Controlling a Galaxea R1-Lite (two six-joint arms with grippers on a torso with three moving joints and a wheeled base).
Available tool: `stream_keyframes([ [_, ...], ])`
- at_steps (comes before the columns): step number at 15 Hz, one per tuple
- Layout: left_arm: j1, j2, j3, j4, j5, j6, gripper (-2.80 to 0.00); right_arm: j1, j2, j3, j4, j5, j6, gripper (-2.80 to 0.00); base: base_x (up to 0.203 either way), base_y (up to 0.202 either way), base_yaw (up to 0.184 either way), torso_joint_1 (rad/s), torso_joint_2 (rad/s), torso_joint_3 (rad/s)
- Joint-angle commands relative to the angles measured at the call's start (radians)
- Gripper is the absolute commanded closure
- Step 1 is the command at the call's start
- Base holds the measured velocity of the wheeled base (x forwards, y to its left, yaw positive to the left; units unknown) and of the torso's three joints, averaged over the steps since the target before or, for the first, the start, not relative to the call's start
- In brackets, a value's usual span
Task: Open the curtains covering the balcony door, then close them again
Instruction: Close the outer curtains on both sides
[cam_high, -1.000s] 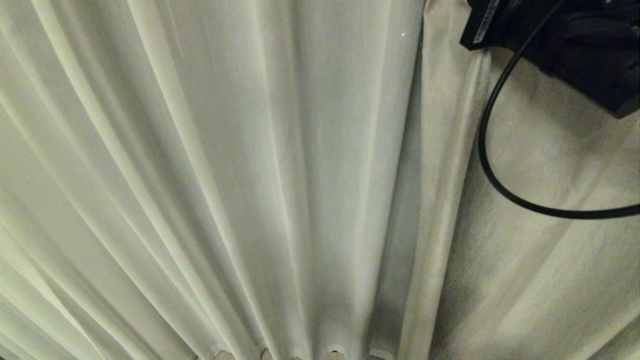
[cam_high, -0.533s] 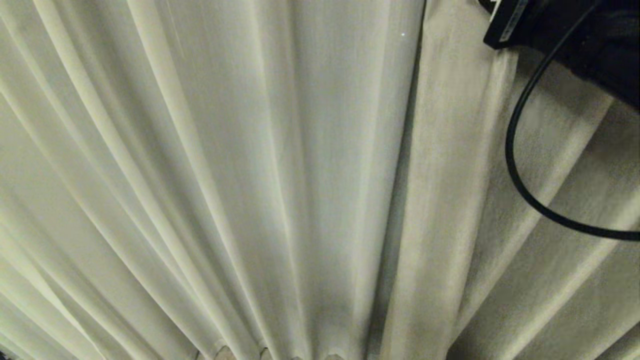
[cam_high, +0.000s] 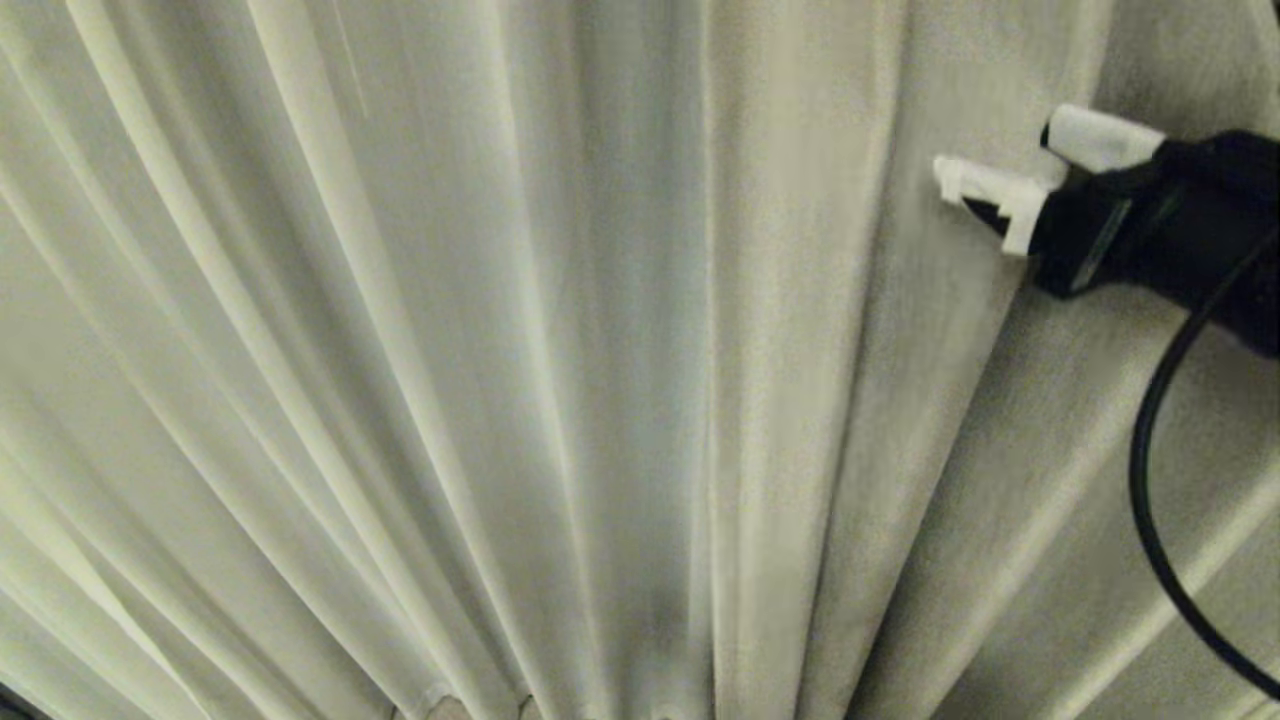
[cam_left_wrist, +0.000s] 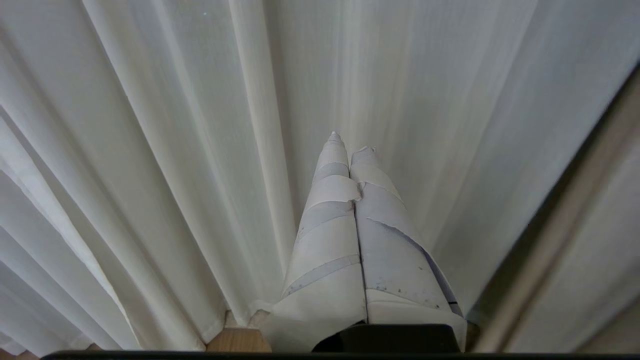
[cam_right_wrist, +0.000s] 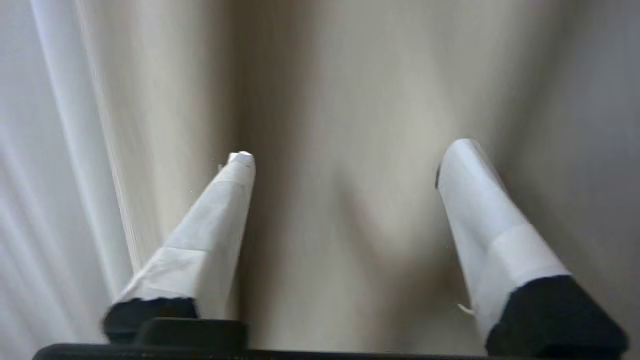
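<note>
Head view: cream pleated fabric curtains fill the frame; right gripper reaches in from the right, white-wrapped fingers spread, holding nothing. Left wrist view: left gripper pressed closed, pointing at curtain fabric. Right wrist view: fingers wide apart before fabric.

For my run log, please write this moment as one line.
right tool: open, holds nothing, by curtains | left tool: shut, empty, parked near curtains | balcony door: hidden

right gripper dropped lower into head view, white fingers now spread apart off the curtains; pleats beside fingers shifted, gap closed
</note>
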Motion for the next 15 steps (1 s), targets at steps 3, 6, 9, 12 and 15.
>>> stream_keyframes([
  [3,0.000,0.000,0.000,0.000,0.000,0.000,0.00,-0.001,-0.264,0.404,-0.002,-0.009,-0.004,-2.80,0.000,0.000,0.000,0.000,0.00,0.000],
  [6,0.000,0.000,0.000,0.000,-0.001,0.000,0.00,-0.003,-0.355,0.530,0.000,-0.010,-0.001,-2.80,0.000,0.000,0.000,0.000,0.00,0.000],
  [9,0.000,0.000,0.000,0.000,0.000,0.000,0.00,-0.010,-0.365,0.540,0.012,-0.011,0.001,-2.80,0.000,0.000,0.000,0.000,0.00,0.000],
  [12,0.000,0.000,0.000,0.000,0.000,0.000,0.00,-0.146,-0.414,0.548,0.143,-0.011,0.033,-2.80,0.000,0.000,0.000,0.000,0.00,0.000],
  [15,0.000,0.000,0.000,0.000,0.000,0.000,0.00,-0.317,-0.453,0.546,0.281,-0.011,0.146,0.00,0.000,0.000,0.000,0.000,0.00,0.000],
])
